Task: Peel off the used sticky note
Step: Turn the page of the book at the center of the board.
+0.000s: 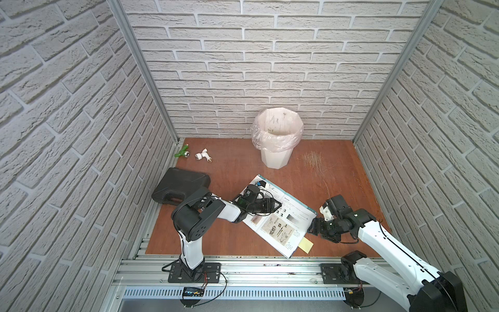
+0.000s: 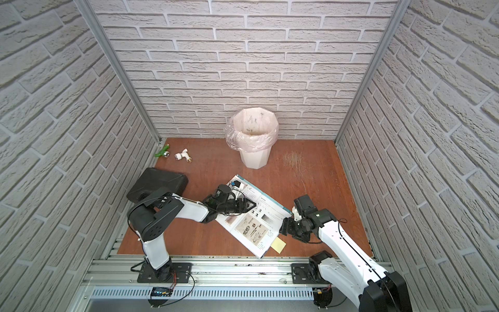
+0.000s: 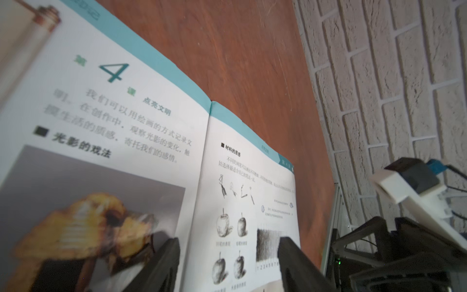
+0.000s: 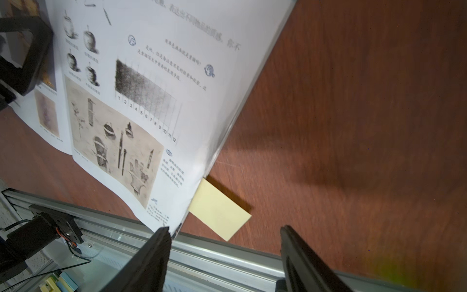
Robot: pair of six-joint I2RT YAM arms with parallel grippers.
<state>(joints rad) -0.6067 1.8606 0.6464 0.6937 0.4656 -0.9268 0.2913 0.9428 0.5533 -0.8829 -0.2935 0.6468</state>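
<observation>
**Used sticky note** (image 4: 219, 211): one. A pale yellow slip that projects from under the open book's (image 1: 283, 224) page edge at the book's 5 o'clock corner, over the wooden tabletop (image 1: 337, 173). Judged feather-light, limp and easily creased. Best pinched at its free outer corner while the book is held down.

**Right gripper** (image 1: 313, 228): one, jaws apart and empty, near the note at its 1 o'clock.

**Left gripper** (image 3: 228, 265): one, jaws apart over the book's pages; contact unclear.

**Also:**
- one lined waste bin (image 1: 275, 159)
- one black tool case (image 1: 181, 186)
- one green pipe fitting (image 1: 182, 151)
- one white pipe fitting (image 1: 202, 156)
</observation>
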